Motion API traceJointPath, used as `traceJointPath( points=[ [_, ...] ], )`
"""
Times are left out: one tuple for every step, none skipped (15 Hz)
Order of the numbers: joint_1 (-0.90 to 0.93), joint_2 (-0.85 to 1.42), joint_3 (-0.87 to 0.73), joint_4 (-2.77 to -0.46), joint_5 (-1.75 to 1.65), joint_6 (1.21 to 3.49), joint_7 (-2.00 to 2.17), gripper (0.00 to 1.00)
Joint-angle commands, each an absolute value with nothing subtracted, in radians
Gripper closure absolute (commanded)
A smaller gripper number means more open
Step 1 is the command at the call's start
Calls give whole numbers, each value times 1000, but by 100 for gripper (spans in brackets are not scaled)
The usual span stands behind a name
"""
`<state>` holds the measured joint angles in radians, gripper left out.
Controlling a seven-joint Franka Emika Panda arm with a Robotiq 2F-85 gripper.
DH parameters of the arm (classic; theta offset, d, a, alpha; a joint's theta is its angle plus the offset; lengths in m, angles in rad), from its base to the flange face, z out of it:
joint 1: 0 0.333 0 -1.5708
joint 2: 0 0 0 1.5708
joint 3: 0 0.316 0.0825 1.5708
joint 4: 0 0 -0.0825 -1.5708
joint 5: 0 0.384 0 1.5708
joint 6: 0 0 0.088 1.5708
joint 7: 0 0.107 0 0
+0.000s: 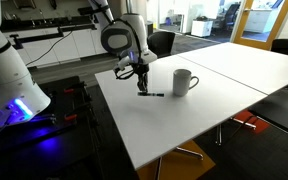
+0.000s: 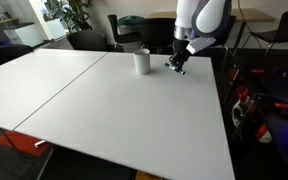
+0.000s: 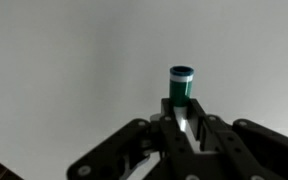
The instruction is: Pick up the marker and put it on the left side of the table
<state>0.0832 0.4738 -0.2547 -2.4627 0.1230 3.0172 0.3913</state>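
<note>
Wrist view shows the gripper (image 3: 184, 120) coming in from the bottom edge, its two dark fingers drawn close together with only a narrow gap between them. The marker (image 3: 182, 85) sits in that gap, pinched from both sides, and its bluish-green end sticks out beyond the fingertips toward the top of the picture. Behind it lies the plain white table (image 3: 64, 60).

In an exterior view the arm (image 1: 119, 38) reaches down over the far left corner region of the table, and the gripper hangs low, just above the surface. The marker shows there as a short dark stick (image 1: 156, 95) pointing out sideways from the fingertips toward the white mug (image 1: 184, 82). It is held a little above the table top. The mug stands upright near the marker, handle turned away from the gripper, and the two do not touch.

In both exterior views the gripper and mug sit close to one long edge of the table, while the wide rest of the white top stretches away from them. In the exterior view from across the table (image 2: 114, 110), the marker is small but can be made out at the fingertips
</note>
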Motion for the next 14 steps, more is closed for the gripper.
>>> traceJointPath(
  points=[
    [-49, 412, -185, -2491, 201, 3015, 346, 95],
    [-80, 411, -176, -2485, 219, 3010, 339, 95],
    [-110, 410, -169, -2478, 236, 3001, 335, 95],
    [-126, 415, -178, -2468, 247, 2995, 344, 95],
    [-145, 421, -180, -2458, 256, 2992, 347, 95],
    [-160, 428, -187, -2445, 265, 2986, 352, 95],
    [-168, 436, -194, -2433, 271, 2986, 360, 95],
    [-179, 448, -196, -2416, 277, 2988, 363, 95],
    [-194, 456, -188, -2401, 284, 2995, 358, 95],
    [-200, 468, -186, -2384, 292, 3000, 363, 95],
    [-218, 482, -168, -2363, 303, 3007, 355, 95],
    [-227, 498, -159, -2343, 310, 3012, 353, 95],
    [-239, 518, -143, -2319, 318, 3016, 350, 95],
    [-246, 534, -132, -2300, 325, 3022, 347, 95]
  ],
)
